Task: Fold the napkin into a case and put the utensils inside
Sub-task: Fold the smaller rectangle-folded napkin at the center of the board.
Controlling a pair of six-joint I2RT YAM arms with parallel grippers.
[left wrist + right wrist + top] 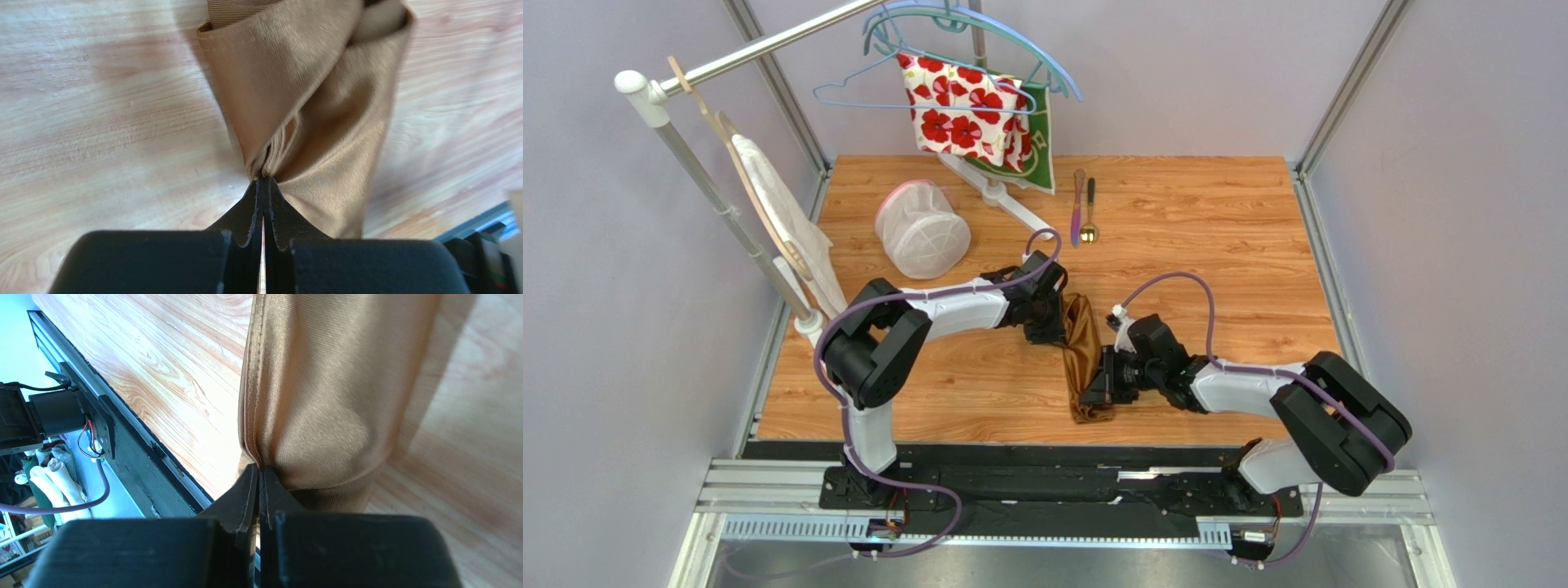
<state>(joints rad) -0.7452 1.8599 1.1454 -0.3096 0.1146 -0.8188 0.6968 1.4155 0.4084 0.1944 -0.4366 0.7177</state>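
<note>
The golden-brown satin napkin [1087, 355] lies as a narrow folded strip between both arms, on the wooden table [1210, 233]. My left gripper [1059, 321] is shut on its left long edge, near the middle, pinching gathered cloth [307, 104] at the fingertips [264, 180]. My right gripper [1097, 392] is shut on the near end, with the hemmed edge [319, 380] bunched in its tips [258, 470]. The utensils lie side by side at the back of the table: a purple-pink knife [1076, 206] and a gold-bowled spoon [1089, 211].
A white mesh basket [921, 229] lies on its side at the back left. A red-flowered white cloth over a green cloth [977, 113] hangs from hangers on a rail. A wooden hanger with pale fabric [775, 208] hangs at left. The table's front edge rail [116, 429] is close to my right gripper.
</note>
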